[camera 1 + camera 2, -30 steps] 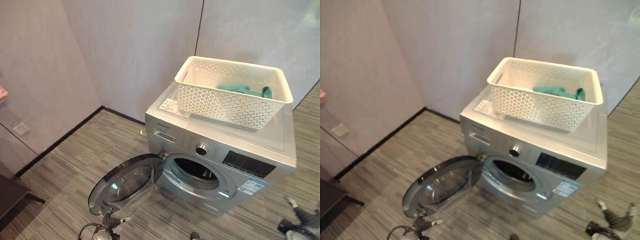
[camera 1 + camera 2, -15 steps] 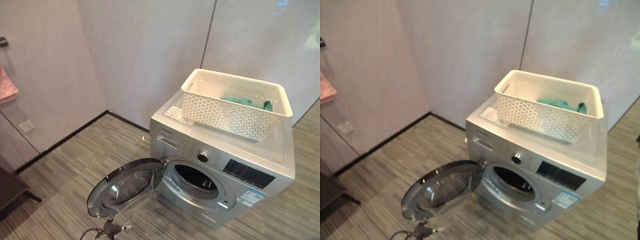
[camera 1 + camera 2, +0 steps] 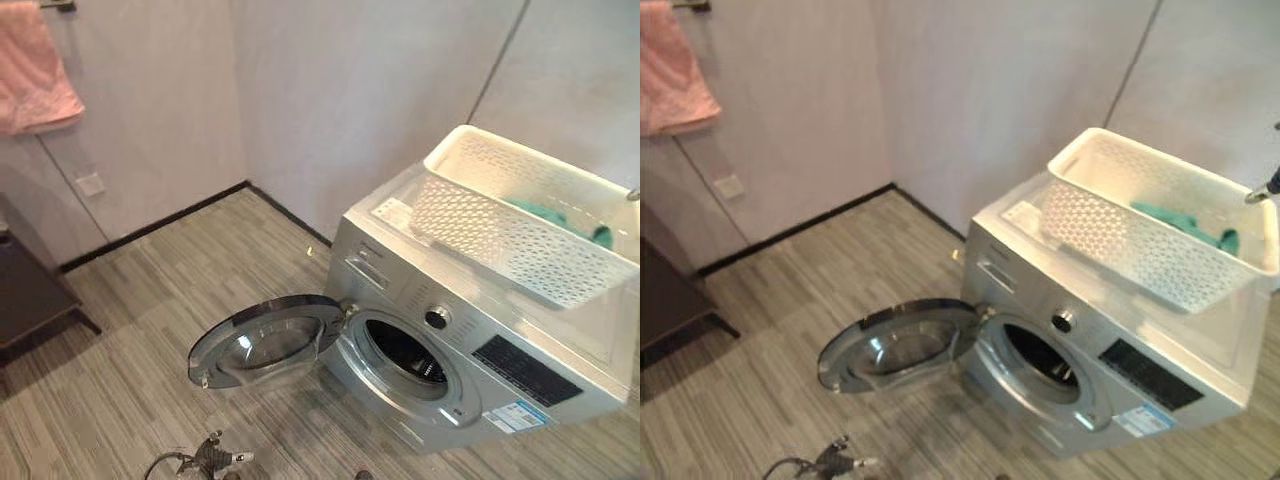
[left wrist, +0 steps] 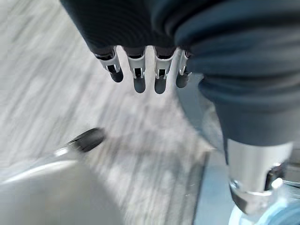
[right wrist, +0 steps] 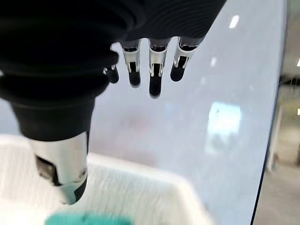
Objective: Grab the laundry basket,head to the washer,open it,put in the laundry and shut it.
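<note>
Basket parked on the washer top — teal laundry inside, door swung open for loading — while the right hand, fingers straight and empty, nears it; left hand likewise empty.

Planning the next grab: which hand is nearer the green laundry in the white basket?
Right. The right hand hovers above the white perforated basket holding the green laundry; the left hand hangs low over the floor.
</note>
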Motion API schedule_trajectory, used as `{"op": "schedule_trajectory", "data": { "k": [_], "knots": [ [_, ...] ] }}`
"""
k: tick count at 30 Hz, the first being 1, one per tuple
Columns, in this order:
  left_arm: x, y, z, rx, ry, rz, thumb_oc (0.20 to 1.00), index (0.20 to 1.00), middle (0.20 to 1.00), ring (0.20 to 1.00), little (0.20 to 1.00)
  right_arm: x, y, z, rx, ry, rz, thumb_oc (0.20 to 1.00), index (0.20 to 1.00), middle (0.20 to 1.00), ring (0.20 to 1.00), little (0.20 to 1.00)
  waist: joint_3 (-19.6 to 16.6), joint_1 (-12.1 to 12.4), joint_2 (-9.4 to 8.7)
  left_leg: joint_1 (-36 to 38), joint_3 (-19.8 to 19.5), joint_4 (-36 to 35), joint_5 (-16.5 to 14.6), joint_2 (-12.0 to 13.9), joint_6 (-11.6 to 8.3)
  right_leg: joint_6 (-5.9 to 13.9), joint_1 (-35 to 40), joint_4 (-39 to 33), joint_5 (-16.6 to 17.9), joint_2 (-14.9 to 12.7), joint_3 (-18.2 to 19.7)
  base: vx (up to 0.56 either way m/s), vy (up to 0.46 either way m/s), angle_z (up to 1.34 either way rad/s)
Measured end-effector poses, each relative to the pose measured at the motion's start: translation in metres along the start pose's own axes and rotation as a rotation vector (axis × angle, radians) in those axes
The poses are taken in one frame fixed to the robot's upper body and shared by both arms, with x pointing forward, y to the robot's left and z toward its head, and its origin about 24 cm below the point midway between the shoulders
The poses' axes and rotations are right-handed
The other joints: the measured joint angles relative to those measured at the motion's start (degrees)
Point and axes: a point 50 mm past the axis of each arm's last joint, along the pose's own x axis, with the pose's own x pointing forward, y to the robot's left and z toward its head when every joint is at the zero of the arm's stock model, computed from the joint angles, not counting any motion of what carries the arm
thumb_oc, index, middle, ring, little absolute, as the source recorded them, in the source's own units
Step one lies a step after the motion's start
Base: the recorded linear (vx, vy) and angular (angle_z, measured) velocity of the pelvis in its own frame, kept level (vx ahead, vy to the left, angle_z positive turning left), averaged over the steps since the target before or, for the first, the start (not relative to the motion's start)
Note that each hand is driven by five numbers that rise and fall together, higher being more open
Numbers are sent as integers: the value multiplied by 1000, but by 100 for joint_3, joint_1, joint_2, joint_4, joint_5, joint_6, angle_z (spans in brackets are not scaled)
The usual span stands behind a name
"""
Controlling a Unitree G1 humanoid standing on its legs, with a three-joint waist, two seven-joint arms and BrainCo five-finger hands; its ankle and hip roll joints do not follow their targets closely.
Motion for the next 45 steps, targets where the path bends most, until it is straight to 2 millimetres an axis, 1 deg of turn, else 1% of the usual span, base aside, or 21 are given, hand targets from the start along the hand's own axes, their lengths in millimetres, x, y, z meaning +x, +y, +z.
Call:
{"op": "schedule_trajectory", "data": {
  "k": [3, 6, 13, 16, 19, 22, 25, 30, 33, 34, 37, 38, 42, 44, 45],
  "knots": [
    [2, 5, 6, -30, -14, 15, 1000, 1000, 1000, 1000, 1000, -1, 3, -10, 7, 41, 27, 1000, 1000, 1000, 1000, 1000, 76, 47, 141, -175, -236, 0, 19, 6, -26, -6, -14, 4, -31, 25, -123, 18, -32, 35],
    [3, 4, 11, -32, -29, 4, 1000, 1000, 1000, 1000, 1000, -1, 6, -14, 10, 60, 56, 1000, 1000, 1000, 1000, 1000, 112, 148, 246, -241, -316, 1, 21, 10, -30, -25, -17, 4, -50, 63, -139, 29, -21, 16],
    [3, 3, 13, -30, -37, -23, 1000, 1000, 1000, 1000, 1000, -3, 13, -23, 19, 99, 134, 1000, 1000, 1000, 1000, 1000, 145, 113, 242, -334, -418, -1, 56, 38, -87, -46, -36, 1, -133, 93, -236, 35, -20, 7],
    [2, 3, 11, -63, -30, -33, 1000, 1000, 1000, 1000, 1000, -5, 18, -28, 17, 116, 183, 1000, 1000, 1000, 1000, 1000, 179, 113, 272, -380, -409, -1, 73, 67, -115, -51, -91, 0, -133, 114, -227, 52, -40, -2],
    [1, 4, 2, -118, -4, -38, 1000, 1000, 1000, 1000, 1000, -9, 25, -40, 7, 152, 259, 1000, 1000, 1000, 1000, 1000, 224, 113, 356, -379, -405, -2, 75, 103, -119, -54, -94, -11, -142, 121, -216, 54, -47, -1],
    [-2, 4, -7, -175, 22, -33, 1000, 1000, 1000, 1000, 1000, -14, 23, -53, 5, 195, 298, 1000, 1000, 1000, 1000, 1000, 244, 104, 422, -398, -406, 0, 80, 110, -128, -64, -119, 1, -150, 135, -216, 36, -41, -1],
    [-2, 5, -8, -212, 25, -27, 1000, 1000, 1000, 1000, 1000, -17, 20, -62, 15, 221, 316, 1000, 1000, 1000, 1000, 1000, 237, 105, 441, -497, -406, 0, 92, 144, -146, -86, -222, 2, -140, 191, -205, 12, -37, -4],
    [-2, 6, -7, -256, 19, -21, 1000, 1000, 1000, 1000, 1000, -16, 17, -59, 55, 205, 307, 1000, 1000, 1000, 1000, 1000, 235, 119, 446, -613, -314, 0, 111, 225, -179, -126, -421, 4, -113, 264, -80, -36, -26, -12],
    [-2, 9, -3, -295, -18, -11, 1000, 1000, 1000, 1000, 1000, -15, 13, -56, 76, 195, 291, 1000, 1000, 1000, 1000, 1000, 221, 144, 448, -770, -244, 1, 140, 290, -222, -178, -636, 5, -68, 302, 7, -37, -23, -14],
    [-3, 9, -3, -298, -21, -10, 1000, 1000, 1000, 1000, 1000, -14, 15, -53, 78, 187, 297, 1000, 1000, 1000, 1000, 1000, 223, 151, 451, -806, -225, 1, 151, 309, -234, -193, -692, 5, -52, 321, 35, -37, -22, -13],
    [-3, 9, 3, -301, -58, -11, 1000, 1000, 1000, 1000, 1000, -12, 20, -47, 87, 169, 309, 1000, 1000, 1000, 1000, 1000, 254, 152, 555, -1015, -235, 1, 204, 317, -262, -203, -907, 5, -11, 358, 50, -25, -19, -3],
    [-4, 10, 3, -306, -64, -5, 1000, 1000, 1000, 1000, 1000, -12, 16, -48, 114, 168, 310, 1000, 1000, 1000, 1000, 1000, 241, 153, 578, -1097, -246, 1, 226, 321, -257, -208, -984, 5, -5, 366, 48, -29, -37, 1],
    [-4, 17, 5, -364, -82, 23, 1000, 1000, 1000, 1000, 1000, -14, 19, -49, 137, 164, 326, 1000, 1000, 1000, 1000, 1000, 252, 154, 567, -1254, -295, 2, 262, 377, -297, -206, -1113, 4, -19, 428, 25, -15, -34, 3],
    [-4, 22, 13, -393, -129, 32, 1000, 1000, 1000, 1000, 1000, -16, 19, -54, 148, 159, 337, 1000, 1000, 1000, 1000, 1000, 287, 158, 533, -1392, -324, 2, 296, 405, -310, -224, -1241, 5, -8, 451, 17, -2, -20, 1],
    [-5, 23, 15, -395, -140, 35, 1000, 1000, 1000, 1000, 1000, -16, 20, -51, 157, 146, 344, 1000, 1000, 1000, 1000, 1000, 309, 161, 524, -1407, -328, 2, 303, 418, -315, -228, -1251, 6, -6, 475, 16, -2, -36, 1]
  ]
}}
